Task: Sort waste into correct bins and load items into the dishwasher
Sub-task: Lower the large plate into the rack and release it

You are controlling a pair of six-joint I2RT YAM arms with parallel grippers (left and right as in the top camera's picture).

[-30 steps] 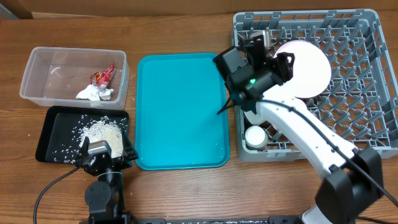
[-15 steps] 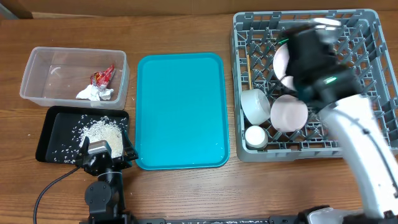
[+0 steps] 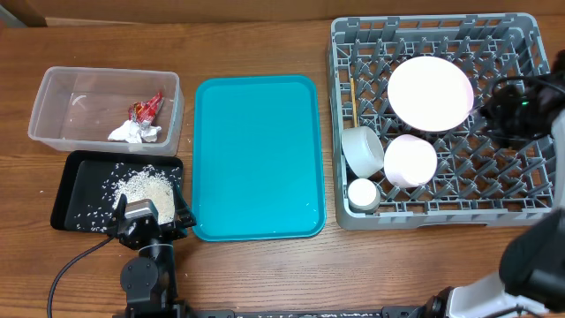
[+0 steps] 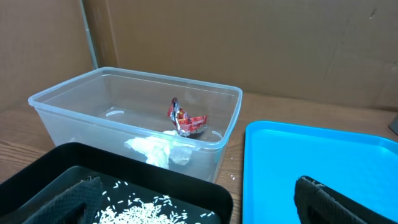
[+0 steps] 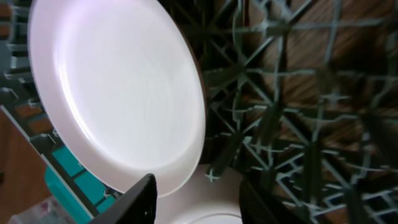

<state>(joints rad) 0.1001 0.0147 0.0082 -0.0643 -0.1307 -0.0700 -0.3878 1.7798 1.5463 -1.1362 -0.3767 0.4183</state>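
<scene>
The grey dishwasher rack [image 3: 424, 221] holds the large plate [image 3: 430, 92] lying slightly tilted, the smaller plate [image 3: 410, 160], the bowl [image 3: 363, 150], the cup [image 3: 363, 193] and the chopsticks [image 3: 351, 102]. My right gripper [image 3: 505, 110] hovers over the rack's right side, open and empty. In the right wrist view its jaws [image 5: 202, 208] face the large plate [image 5: 118, 93]. The red wrapper [image 3: 146, 108] and the tissue [image 3: 134, 132] lie in the clear tub [image 3: 53, 88]. Rice [image 3: 141, 187] lies in the black tray [image 3: 75, 181]. My left gripper [image 4: 199, 208] is open above that tray's near corner.
The teal tray [image 3: 256, 150] lies between the bins and the rack, with nothing on it. Bare wooden table runs along the front edge. A few stray rice grains [image 4: 231, 177] sit on the wood between the black tray and the teal tray.
My right arm has swung from the rack's left edge across to its right side, uncovering the large plate. The left arm has stayed still.
</scene>
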